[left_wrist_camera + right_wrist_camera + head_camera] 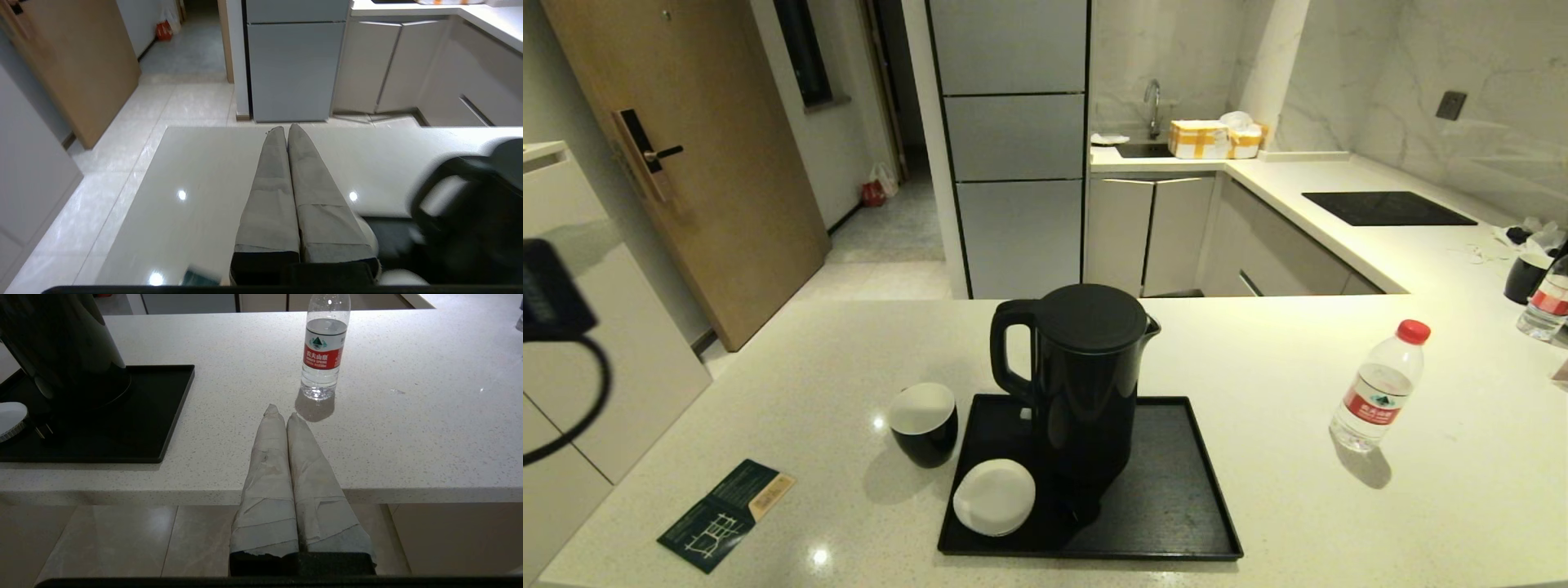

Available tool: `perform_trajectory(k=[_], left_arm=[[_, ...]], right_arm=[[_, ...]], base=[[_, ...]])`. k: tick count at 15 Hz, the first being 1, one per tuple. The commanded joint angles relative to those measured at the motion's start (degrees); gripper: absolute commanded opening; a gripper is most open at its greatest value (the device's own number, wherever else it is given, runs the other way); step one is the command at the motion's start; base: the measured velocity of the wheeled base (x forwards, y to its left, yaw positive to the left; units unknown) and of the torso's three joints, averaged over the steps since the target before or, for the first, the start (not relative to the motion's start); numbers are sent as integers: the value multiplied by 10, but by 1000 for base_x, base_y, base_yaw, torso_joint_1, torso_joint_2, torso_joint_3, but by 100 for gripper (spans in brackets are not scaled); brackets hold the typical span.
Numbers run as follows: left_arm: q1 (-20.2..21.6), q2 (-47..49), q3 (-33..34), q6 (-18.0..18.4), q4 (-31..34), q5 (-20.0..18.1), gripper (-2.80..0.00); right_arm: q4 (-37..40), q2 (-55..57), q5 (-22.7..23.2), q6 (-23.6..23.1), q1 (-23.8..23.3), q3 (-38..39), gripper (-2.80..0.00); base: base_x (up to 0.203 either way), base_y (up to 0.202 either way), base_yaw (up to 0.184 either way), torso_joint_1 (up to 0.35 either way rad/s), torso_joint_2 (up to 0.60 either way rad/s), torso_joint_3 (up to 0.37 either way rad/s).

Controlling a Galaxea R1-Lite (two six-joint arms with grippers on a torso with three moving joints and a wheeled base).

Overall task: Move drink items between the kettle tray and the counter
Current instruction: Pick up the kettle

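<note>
The glossy black kettle (1086,384) stands on the matte black tray (1176,506), beside a white saucer (994,496). On the cream counter (1258,376), just left of the tray, sits the black cup (923,420). The clear bottle with a red cap (1380,388) stands on the counter to the tray's right. My left gripper (287,128) is shut and empty, hovering over the counter left of the kettle (482,196). My right gripper (282,412) is shut and empty over the counter's front edge, just short of the bottle (325,355), with the tray (163,408) to one side.
A dark green card (727,513) lies at the counter's front left. A second black cup (1525,276) and a second bottle (1547,302) stand at the far right. The black hob panel (1388,208) is set into the back counter.
</note>
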Motion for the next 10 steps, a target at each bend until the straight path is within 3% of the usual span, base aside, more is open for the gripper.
perform_trajectory(k=[1, 4, 6, 8, 10], left_arm=[[8, -187, -68, -7, 317, -6, -280], [20, -352, -25, -13, 423, -14, -280], [28, -481, 41, -14, 450, -41, -280], [33, -560, 138, -10, 429, -71, -280], [36, -572, 276, -6, 319, -83, -280]], right_arm=[[0, 1, 0, -1, 0, 0, -280], [0, 1, 0, 0, 0, 0, -280], [0, 1, 0, 0, 0, 0, -280], [0, 1, 0, -1, 0, 0, -280], [0, 1, 0, -1, 0, 0, -280]], base=[[0, 0, 0, 0, 0, 0], [0, 0, 0, 0, 0, 0], [0, 0, 0, 0, 0, 0], [0, 0, 0, 0, 0, 0], [0, 0, 0, 0, 0, 0]])
